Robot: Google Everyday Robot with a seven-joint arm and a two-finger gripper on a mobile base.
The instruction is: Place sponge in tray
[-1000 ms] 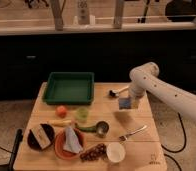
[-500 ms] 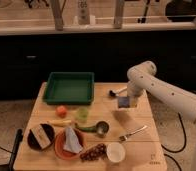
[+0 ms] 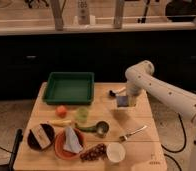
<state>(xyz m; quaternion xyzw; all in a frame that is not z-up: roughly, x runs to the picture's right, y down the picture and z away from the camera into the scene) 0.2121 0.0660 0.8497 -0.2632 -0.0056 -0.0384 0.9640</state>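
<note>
Warm light from above washes the wooden table (image 3: 141, 120) — the room behind lies dark — my gripper (image 3: 124, 101), over its right half, catches it.

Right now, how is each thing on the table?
gripper: down at the sponge, right of the tray
sponge: at the gripper, outside the tray
tray: empty
orange plate: holding the blue cloth
white cup: upright

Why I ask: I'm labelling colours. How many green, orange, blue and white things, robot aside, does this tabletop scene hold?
Green: 3 (tray, green cup, scoop)
Orange: 2 (plate, round fruit)
Blue: 2 (sponge, cloth)
White: 1 (white cup)
Total: 8
Gripper: at the sponge, right of the tray.
</note>
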